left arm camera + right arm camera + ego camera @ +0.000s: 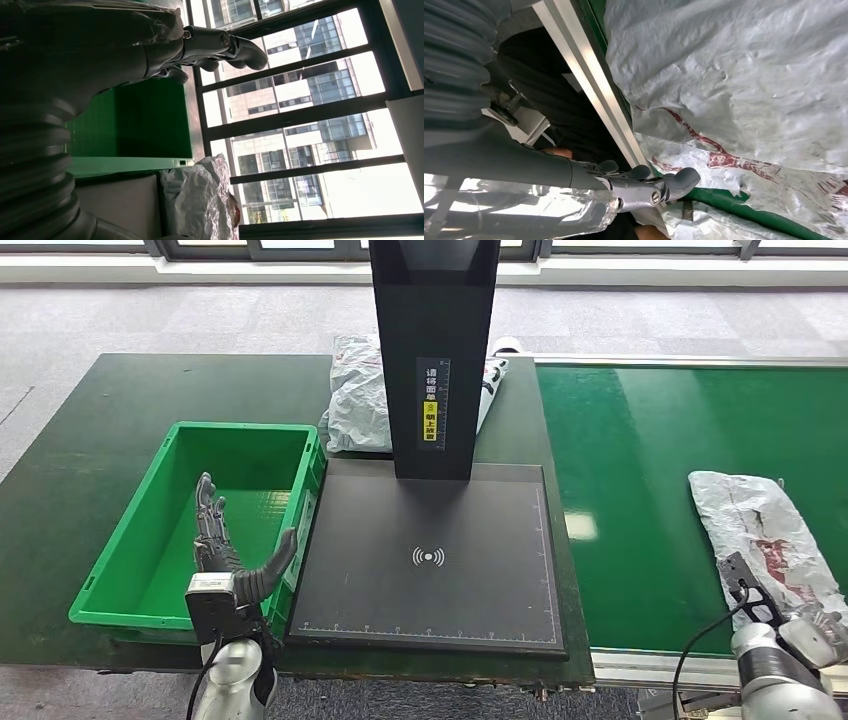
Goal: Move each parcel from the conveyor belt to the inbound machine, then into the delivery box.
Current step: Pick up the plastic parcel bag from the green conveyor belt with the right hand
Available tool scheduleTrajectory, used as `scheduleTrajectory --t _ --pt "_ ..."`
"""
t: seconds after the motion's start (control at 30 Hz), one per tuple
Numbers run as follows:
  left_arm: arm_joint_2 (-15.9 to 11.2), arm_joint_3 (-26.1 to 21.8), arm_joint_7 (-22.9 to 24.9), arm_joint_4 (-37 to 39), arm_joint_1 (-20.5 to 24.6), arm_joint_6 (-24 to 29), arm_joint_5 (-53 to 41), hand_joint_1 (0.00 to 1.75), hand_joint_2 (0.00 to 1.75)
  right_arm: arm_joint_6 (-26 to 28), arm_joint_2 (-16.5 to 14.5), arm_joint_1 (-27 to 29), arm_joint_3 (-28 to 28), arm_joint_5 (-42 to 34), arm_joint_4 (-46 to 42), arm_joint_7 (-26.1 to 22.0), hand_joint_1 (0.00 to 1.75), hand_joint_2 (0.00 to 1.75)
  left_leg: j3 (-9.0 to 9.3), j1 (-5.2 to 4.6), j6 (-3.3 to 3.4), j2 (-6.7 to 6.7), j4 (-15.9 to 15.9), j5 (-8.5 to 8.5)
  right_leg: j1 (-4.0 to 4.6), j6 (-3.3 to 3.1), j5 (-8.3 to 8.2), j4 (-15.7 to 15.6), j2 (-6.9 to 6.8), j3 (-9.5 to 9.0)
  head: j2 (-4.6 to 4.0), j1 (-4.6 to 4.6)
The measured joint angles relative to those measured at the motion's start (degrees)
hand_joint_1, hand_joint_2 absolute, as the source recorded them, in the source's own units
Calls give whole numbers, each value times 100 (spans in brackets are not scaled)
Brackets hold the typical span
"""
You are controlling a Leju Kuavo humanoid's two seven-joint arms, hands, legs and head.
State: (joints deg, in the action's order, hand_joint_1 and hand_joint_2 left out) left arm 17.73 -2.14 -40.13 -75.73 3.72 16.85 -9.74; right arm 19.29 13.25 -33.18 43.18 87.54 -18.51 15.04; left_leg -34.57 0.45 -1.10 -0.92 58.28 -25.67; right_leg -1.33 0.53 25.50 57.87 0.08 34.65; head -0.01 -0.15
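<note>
Silver arms ending in dark-fingered hands, left hand (222, 540) with a thick grey thumb, right hand (790, 615) trailing a black cable; grey ribbed wrist covers.

Three grey parcels (765, 530) (355, 390), one green delivery box (130, 540), one inbound machine (430, 580), one conveyor belt (640, 490)

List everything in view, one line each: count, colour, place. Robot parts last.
Parcels on belt: two, grey-white, one with red print, on the conveyor's right, near edge.
Parcel behind post: one, grey-white, on the table behind the machine.
Conveyor belt: one, green, right side.
Inbound machine: one, black flat pad with upright post, centre.
Delivery box: one, green, left of the machine.
Table: one, dark green.
Left hand: one, dark, fingers apart, over the box.
Right hand: one, at one belt parcel's near end; grip unclear.
</note>
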Motion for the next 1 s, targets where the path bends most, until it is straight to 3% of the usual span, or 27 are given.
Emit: scheduleTrajectory --t 0.3,0.33,0.43,0.47,0.73,1.0 --pt "-3 0 0 6 2 -38 -19 0 175 -114 0 -17 99 7 0 -13 14 175 -1 0 7 0 4 3 -2 6 -3 -1 -1 -4 1 0" --pt "-3 0 0 6 2 -38 -19 0 175 -118 0 -17 99 8 1 -13 28 175 -1 0 9 0 4 4 -3 7 -4 -1 -2 -4 1 0" --pt "-4 0 0 6 2 -39 -19 0 175 -128 0 -12 99 9 4 -10 147 175 -2 -1 13 0 5 7 -6 11 -6 -1 -2 -4 0 0" --pt "-4 0 0 6 2 -39 -19 0 175 -140 0 -9 99 12 8 -5 173 175 -2 -1 14 0 5 7 -7 12 -7 -1 -2 -3 0 0" --pt "-5 0 0 34 8 -39 -21 0 175 -79 0 0 114 56 22 -64 175 175 -1 -3 14 2 5 7 -8 12 -7 -1 0 -1 0 0" --pt "-5 1 0 127 24 -39 -21 0 175 874 -29 60 185 58 -54 -653 175 175 -4 -3 14 2 4 7 -8 12 -7 -1 1 0 0 0"
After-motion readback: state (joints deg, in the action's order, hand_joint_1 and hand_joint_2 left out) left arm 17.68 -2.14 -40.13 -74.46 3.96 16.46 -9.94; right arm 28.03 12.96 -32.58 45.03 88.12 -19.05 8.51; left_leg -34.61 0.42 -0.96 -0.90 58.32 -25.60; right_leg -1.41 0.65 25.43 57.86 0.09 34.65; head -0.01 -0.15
